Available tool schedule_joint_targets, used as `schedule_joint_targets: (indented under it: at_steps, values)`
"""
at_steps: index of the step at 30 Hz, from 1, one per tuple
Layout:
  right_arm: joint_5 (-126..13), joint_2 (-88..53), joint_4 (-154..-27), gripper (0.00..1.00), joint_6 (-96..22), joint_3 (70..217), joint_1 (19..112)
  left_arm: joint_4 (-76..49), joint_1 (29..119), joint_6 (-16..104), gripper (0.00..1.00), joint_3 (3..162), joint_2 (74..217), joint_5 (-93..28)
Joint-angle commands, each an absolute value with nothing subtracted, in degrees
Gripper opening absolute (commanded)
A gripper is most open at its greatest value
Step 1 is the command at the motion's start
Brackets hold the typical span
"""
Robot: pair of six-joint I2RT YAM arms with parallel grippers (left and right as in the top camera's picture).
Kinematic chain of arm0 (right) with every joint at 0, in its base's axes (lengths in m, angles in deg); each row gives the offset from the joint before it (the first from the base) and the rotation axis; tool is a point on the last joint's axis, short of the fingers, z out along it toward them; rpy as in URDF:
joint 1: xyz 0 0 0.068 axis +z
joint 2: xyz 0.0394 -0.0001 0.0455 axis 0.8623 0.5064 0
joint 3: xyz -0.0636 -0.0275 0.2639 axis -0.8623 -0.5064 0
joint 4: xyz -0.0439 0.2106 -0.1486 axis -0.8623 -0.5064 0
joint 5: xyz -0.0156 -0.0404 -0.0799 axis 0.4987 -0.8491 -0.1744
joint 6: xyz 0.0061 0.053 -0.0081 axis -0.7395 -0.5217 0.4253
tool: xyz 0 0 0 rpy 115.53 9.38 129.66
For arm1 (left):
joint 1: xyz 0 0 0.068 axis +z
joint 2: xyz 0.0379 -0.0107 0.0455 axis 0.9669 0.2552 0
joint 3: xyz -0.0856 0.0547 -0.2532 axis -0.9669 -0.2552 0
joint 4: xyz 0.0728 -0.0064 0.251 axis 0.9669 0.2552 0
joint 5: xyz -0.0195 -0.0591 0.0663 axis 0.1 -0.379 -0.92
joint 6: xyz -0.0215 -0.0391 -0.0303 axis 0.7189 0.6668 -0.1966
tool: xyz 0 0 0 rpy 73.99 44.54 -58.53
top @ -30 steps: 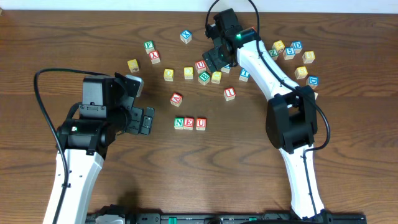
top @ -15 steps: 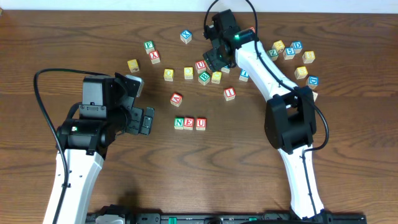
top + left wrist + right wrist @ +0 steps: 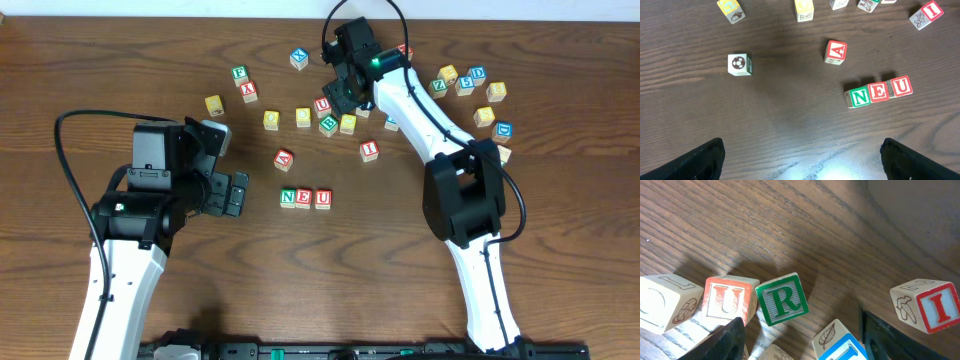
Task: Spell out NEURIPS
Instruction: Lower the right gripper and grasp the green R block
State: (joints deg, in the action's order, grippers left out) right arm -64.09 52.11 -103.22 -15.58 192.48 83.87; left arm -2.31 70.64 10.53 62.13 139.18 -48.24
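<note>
You are holding the right gripper point(image 3: 801, 322) with jaws spread, gripping nothing, either side of the green R cube point(image 3: 783, 299) beside a red U point(image 3: 725, 300), since R is coming next after the N-E-U row point(image 3: 304, 198); the left gripper point(image 3: 802, 152) is hanging wide open.

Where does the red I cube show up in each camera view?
Overhead: red I cube mid-table, up-right of the N-E-U row.
Left wrist: top right corner, again up-right of the N-E-U row.
Right wrist: out of view; the red I at the right edge, right of the green R cube, is another one.
Shared landmarks: the N-E-U row links overhead and left wrist; the green R cube in the right wrist view is hidden under the gripper in the overhead.
</note>
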Motion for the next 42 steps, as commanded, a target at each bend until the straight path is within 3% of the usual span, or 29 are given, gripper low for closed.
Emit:
schedule_joint_targets:
  at_steps: [1, 42]
  values:
    - [-63.77, 55.04, -103.44, 0.67, -15.64, 193.03, 84.17, -2.12, 70.92, 10.2, 0.98, 63.72, 139.14, -48.79]
    - [-60.58, 55.5, -98.54, 0.47, -13.24, 193.03, 84.43, -2.12, 70.92, 10.2, 0.98, 63.72, 139.14, -48.79]
